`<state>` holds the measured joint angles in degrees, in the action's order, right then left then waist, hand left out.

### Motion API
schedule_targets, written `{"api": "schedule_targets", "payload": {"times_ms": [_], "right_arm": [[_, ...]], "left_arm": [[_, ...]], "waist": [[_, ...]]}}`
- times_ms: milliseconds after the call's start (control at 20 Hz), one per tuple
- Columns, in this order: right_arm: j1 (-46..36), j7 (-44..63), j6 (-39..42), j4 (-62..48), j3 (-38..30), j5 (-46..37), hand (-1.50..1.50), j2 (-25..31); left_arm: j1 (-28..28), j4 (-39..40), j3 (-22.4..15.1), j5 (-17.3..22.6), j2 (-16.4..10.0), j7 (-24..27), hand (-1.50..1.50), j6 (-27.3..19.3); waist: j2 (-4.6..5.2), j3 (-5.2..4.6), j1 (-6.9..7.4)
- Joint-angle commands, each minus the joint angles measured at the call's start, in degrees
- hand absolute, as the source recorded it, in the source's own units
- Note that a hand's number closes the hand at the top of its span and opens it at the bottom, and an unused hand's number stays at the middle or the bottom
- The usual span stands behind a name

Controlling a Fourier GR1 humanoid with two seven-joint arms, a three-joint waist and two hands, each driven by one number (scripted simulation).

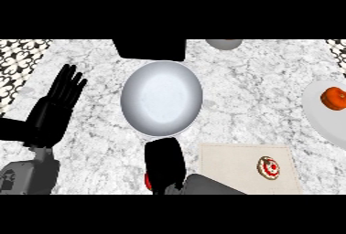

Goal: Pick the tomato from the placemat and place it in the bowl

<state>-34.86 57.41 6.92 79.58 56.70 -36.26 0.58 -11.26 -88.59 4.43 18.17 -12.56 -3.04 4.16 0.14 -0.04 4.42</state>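
The right hand point(164, 162) is curling its fingers round a red object, judged to be the tomato point(147, 181). Only a small red patch of it is showing, at the hand's lower left edge. The hand is sitting between the bowl point(162, 98) and the view's lower edge, just short of the bowl's near rim and just left of the placemat point(226, 160). The tomato is therefore lying off the placemat and is not yet in the bowl, whose inside is showing white throughout. Whether the hand is hanging above the desk point(101, 151) or touching it cannot be told.

The left hand point(57, 107) is resting at the view's left, fingers straight and pointing up, holding nothing.

Progress, as judged:
- The pick is looking complete.
- The carry over the bowl's rim and the release are remaining.

Other items are taking no part in the task. A round red-and-white item point(268, 167) is lying on the placemat's right part. An orange item point(334, 98) is sitting on a plate point(314, 114) at the right edge.
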Motion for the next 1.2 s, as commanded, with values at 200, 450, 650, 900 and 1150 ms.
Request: {"api": "schedule_targets", "payload": {"times_ms": [200,450,650,900,1150], "right_arm": [[-12.7,19.9,-8.9,5.5,4.1,-3.8,1.50,-0.5],[-19.8,26.5,-6.9,7.0,0.9,-7.2,1.50,-0.5],[-25.1,27.7,-2.6,5.4,-4.6,-8.6,1.50,-0.5],[-26.5,27.8,-5.4,3.6,-10.3,-11.2,1.50,-0.5],[-27.1,23.2,-7.3,-1.8,-16.6,-15.0,1.50,-0.5]], "left_arm": [[2.3,-1.2,1.1,2.0,-1.7,-1.2,0.00,2.6],[1.6,-0.6,1.3,0.4,-0.4,0.0,0.00,-0.1],[1.2,1.0,2.8,1.4,-1.8,-0.6,0.00,0.9],[1.0,-0.4,3.4,0.8,-2.1,-0.9,0.00,-0.3],[1.5,-1.1,4.6,2.8,-2.9,-2.0,0.00,0.9]], "waist": [[-0.93,-0.09,-0.84],[-1.11,-0.11,-2.26],[-0.95,-0.13,-3.41],[-0.74,-0.05,-3.68],[-0.36,0.01,-3.79]]}}
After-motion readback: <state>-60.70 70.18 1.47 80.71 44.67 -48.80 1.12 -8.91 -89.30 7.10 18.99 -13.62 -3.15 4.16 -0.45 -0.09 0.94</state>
